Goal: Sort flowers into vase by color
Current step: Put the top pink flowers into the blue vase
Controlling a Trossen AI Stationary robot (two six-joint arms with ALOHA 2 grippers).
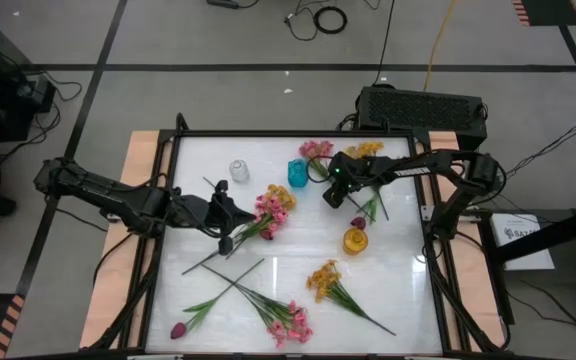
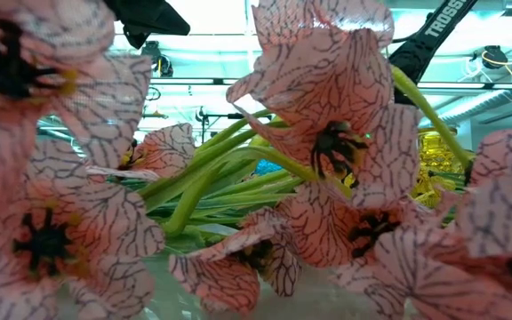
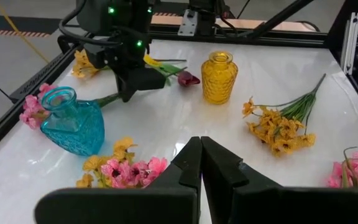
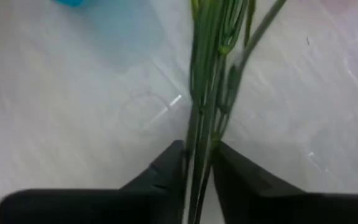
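Right now my right end effector (image 4: 197, 163) has its two dark fingers pinched around a bundle of thin green stems (image 4: 205, 93), which run straight up the middle of the right wrist view; I judge it gripping them, low on the stalks and away from the blossoms. In the high view that end effector (image 1: 336, 190) sits in the upper centre of the frame, just right of the blue vase (image 1: 297, 173), with yellow blossoms (image 1: 366, 150) and a pink cluster (image 1: 316, 150) close around it. Which spray the stems belong to I cannot tell.

These sprays look light and springy, I think: wiry stems that flex and may roll between the fingers, heads that droop and snag on neighbours. The bunched stalks are the sensible place to hold them, and petals should be left alone.

My left end effector (image 3: 201, 163) is fully closed and empty, its tips meeting in the lower centre of the left wrist view, above the pink and yellow bunch (image 1: 273, 208) at mid-frame in the high view.

Further out, the amber vase (image 1: 355, 240) stands right of centre with a dark magenta bud (image 1: 357, 223) beside it, a clear vase (image 1: 239, 170) sits upper left, and more sprays lie across the lower half of the table (image 1: 398, 290).
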